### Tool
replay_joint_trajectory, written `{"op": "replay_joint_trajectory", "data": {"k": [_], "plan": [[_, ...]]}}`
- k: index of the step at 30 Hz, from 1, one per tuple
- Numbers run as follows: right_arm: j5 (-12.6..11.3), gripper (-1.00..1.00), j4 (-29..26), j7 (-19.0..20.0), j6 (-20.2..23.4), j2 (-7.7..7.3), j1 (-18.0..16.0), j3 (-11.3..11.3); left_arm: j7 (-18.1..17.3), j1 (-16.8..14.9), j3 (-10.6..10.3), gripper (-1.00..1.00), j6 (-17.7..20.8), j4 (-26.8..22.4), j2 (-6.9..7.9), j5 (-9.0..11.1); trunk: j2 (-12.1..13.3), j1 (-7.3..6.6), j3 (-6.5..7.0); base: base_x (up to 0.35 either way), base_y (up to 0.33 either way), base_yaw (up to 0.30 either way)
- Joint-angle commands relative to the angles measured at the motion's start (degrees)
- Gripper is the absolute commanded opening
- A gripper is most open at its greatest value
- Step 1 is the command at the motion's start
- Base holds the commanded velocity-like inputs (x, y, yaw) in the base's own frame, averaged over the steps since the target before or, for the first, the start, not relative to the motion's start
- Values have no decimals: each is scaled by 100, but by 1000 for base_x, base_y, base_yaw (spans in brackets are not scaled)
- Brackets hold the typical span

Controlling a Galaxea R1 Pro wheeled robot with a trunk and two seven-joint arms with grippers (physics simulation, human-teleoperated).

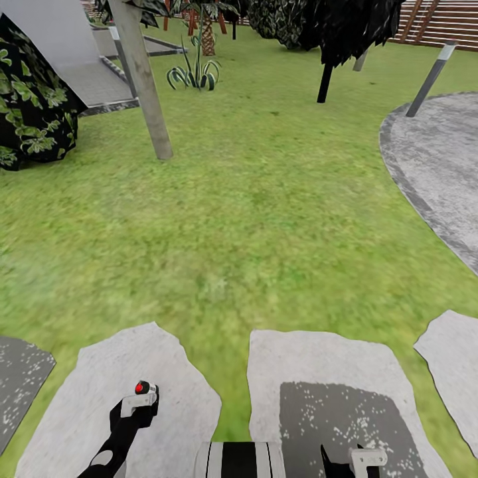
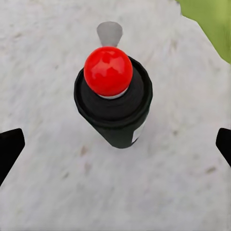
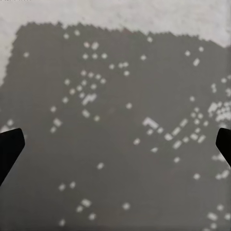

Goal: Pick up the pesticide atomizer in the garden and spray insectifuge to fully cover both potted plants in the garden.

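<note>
Red-capped black bottle (image 2: 113, 96) stands between the left gripper's (image 2: 115, 144) spread, non-touching fingertips (image 2: 9, 147).

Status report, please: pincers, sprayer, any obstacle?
Left pincer open above black spray bottle with red round cap, upright on grey stone slab, ungripped. Right pincer open, empty. No obstacle seen.

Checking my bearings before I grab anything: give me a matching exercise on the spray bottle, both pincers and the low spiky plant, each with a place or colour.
Things:
1. spray bottle
2. left pincer
3. right pincer
4. spiky plant

Descriptions:
A. over the shadowed slab
B. black, with a red knob
C. far ahead on the grass
D. open, above the bottle on the pale slab

Pairs: 1-B, 2-D, 3-A, 4-C.
</note>
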Motion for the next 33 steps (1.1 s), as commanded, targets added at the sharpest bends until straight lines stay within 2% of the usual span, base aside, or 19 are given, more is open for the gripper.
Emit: {"op": "replay_joint_trajectory", "data": {"k": [1, 23, 31, 33], "plan": [[1, 100, 3, -2, -17, 0, -2, -1, -2, -3, 23, 100, -20, 5, -2, -23, -1, -1, -3, 47, 0, 1], [1, 100, 3, -2, -17, 0, -2, -1, -9, -3, 25, 100, -28, 5, -2, -23, -1, -1, -3, 14, 0, 0], [1, 100, 3, -2, -17, 0, -1, -1, -1, -3, 23, 100, -125, 12, -2, -17, -12, 20, -214, 0, 0, 0], [1, 100, 3, -2, -17, 0, -2, -1, -3, -3, 23, 100, -176, 12, -2, -16, -12, 20, -217, 0, 0, 0]]}}
